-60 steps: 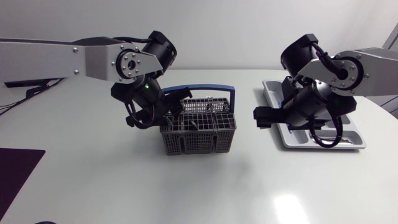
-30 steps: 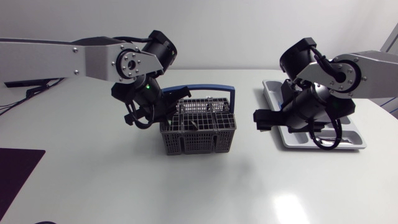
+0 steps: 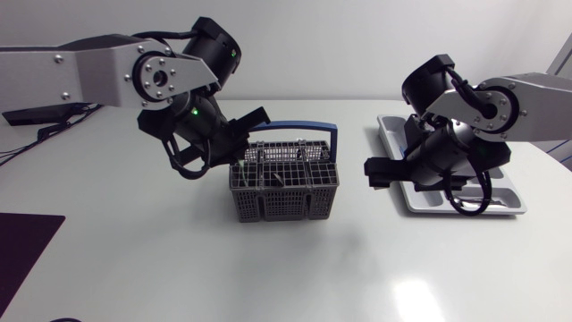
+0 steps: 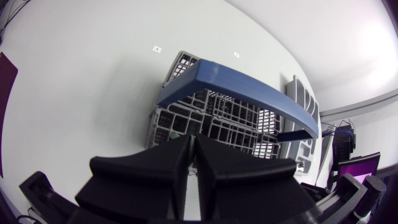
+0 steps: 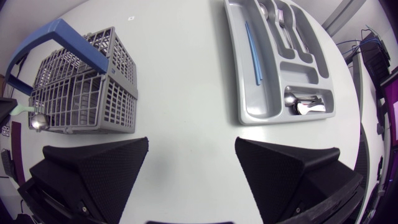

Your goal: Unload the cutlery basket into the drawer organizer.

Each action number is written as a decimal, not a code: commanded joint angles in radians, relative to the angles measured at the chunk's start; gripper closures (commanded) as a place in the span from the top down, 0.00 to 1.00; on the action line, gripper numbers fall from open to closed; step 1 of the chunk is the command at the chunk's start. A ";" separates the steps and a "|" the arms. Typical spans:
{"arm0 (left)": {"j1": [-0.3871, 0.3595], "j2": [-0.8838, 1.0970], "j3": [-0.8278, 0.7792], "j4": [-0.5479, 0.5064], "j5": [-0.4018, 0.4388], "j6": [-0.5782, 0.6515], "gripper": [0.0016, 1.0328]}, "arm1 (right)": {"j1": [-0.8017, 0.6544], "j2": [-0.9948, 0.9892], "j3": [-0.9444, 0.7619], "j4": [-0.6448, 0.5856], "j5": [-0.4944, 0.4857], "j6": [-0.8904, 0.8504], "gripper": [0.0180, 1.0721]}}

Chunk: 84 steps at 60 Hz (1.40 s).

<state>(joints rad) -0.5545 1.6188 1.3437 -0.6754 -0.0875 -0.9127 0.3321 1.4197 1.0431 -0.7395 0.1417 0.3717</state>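
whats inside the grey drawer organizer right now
The grey plastic drawer organizer holds a thin blue stick in one long slot, silver cutlery in neighbouring slots, and silver spoons in the crosswise compartment. From above, the right arm covers most of it.

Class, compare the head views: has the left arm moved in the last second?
Yes. In the head view the left arm has lifted and shifted leftward relative to the basket, which has not moved.

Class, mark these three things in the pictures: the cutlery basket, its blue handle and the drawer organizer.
cutlery basket [image 5: 87, 109], right wrist view, on its grey mesh side wall.
blue handle [image 4: 239, 93], left wrist view, on the bar's middle.
drawer organizer [image 5: 235, 68], right wrist view, on its long outer rim.
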 commanded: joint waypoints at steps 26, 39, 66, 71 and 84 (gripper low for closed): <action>0.002 -0.149 0.012 -0.079 0.023 0.043 0.03 | 0.025 -0.022 -0.035 -0.032 0.006 0.049 0.95; -0.008 -0.191 0.032 -0.142 0.023 0.069 0.03 | 0.035 -0.053 -0.032 -0.034 0.006 0.049 0.95; -0.085 -0.318 0.017 -0.142 0.106 0.198 0.03 | 0.027 -0.242 -0.155 0.146 -0.177 -0.148 0.95; -0.097 -0.315 0.014 -0.142 0.166 0.236 0.03 | -0.010 -0.263 -0.163 0.150 -0.263 -0.206 0.95; -0.133 -0.278 0.003 -0.142 0.272 0.324 0.03 | -0.001 -0.280 -0.153 0.088 -0.475 -0.565 0.95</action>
<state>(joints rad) -0.6777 1.3159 1.3491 -0.8112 0.1593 -0.6312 0.3260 1.1427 0.9012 -0.6147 -0.2764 -0.0334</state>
